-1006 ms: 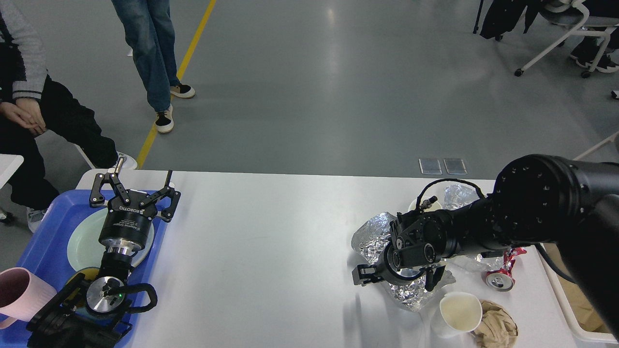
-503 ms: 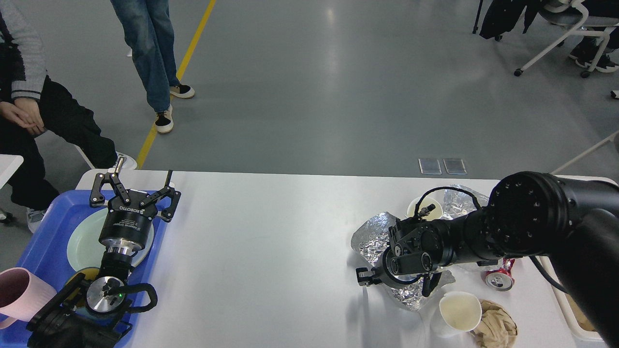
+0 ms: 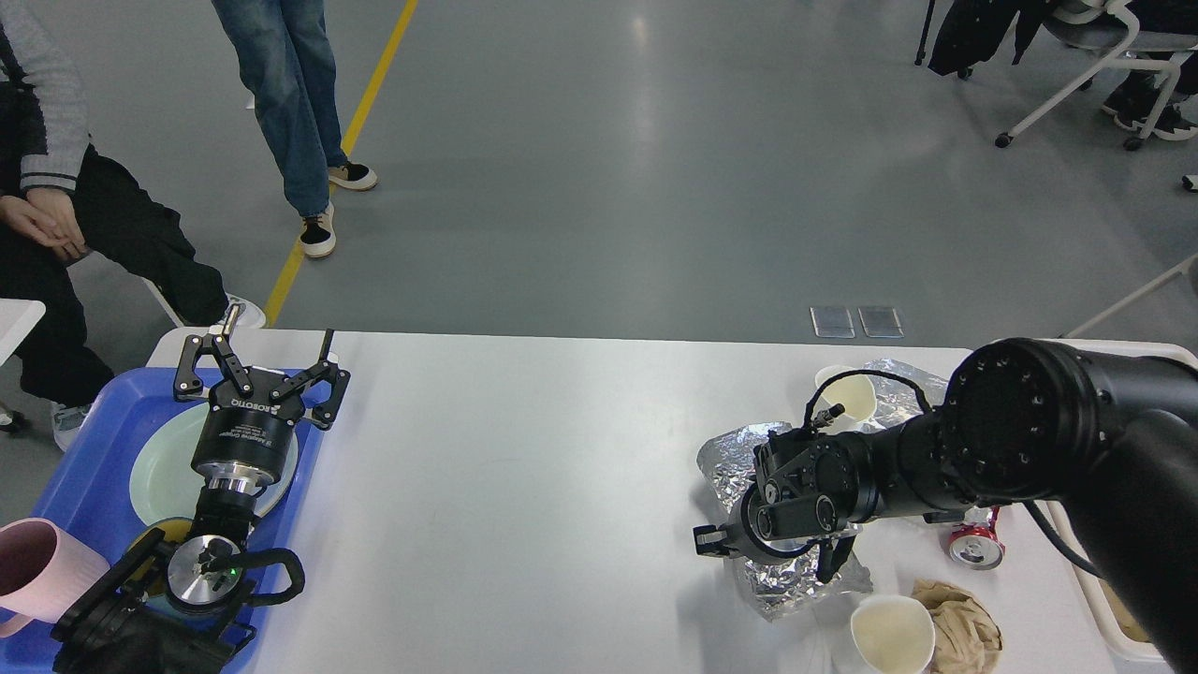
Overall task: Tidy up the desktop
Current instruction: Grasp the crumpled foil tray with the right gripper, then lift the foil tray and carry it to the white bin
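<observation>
Only legible text: "ROBOTIQ" in white, upside down, on the black body of the left gripper (image 3: 260, 377). Smaller print on the cylinder below it is too fine to read. Crushed red can (image 3: 973, 543) shows markings, but they're illegible.

A single head view is given, looking forward and down. The large white rounded-corner matte desktop (image 3: 524, 487) is seen near, from 6 o'clock; grey floor is seen towards 12 o'clock.

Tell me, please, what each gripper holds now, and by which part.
The left gripper is open above the blue tray and holds nothing. The right gripper is over the crumpled foil; any hold cannot be told.
</observation>
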